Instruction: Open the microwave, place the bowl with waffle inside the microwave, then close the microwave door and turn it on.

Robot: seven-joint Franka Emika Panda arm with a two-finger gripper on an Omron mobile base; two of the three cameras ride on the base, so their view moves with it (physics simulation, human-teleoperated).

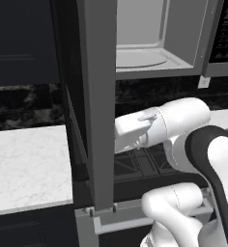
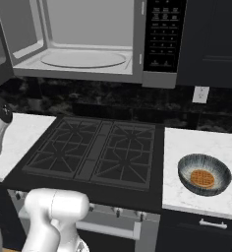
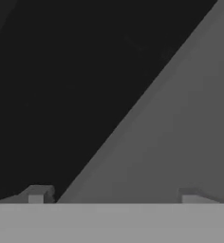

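The microwave [image 2: 88,44] hangs above the stove with its light grey inside and round turntable [image 2: 83,59] showing. Its door [image 1: 99,106] is swung wide out and seen edge-on. The arm's white hand [image 1: 130,131] sits right beside the door's inner side, its fingers hidden behind the panel. In the hand view my gripper [image 3: 116,195] is open, both fingertips [image 3: 38,193] wide apart and very close to the door's dark window [image 3: 61,71] and grey frame, holding nothing. The dark ribbed bowl [image 2: 204,173] rests on the right counter with the orange-brown waffle [image 2: 202,178] inside.
A black gas stove [image 2: 96,152] lies below the microwave, between a white marble counter on the left [image 1: 24,164] and one on the right [image 2: 196,142]. The button panel [image 2: 162,34] is at the microwave's right. Dark cabinets flank it; a wall socket [image 2: 200,94] sits behind.
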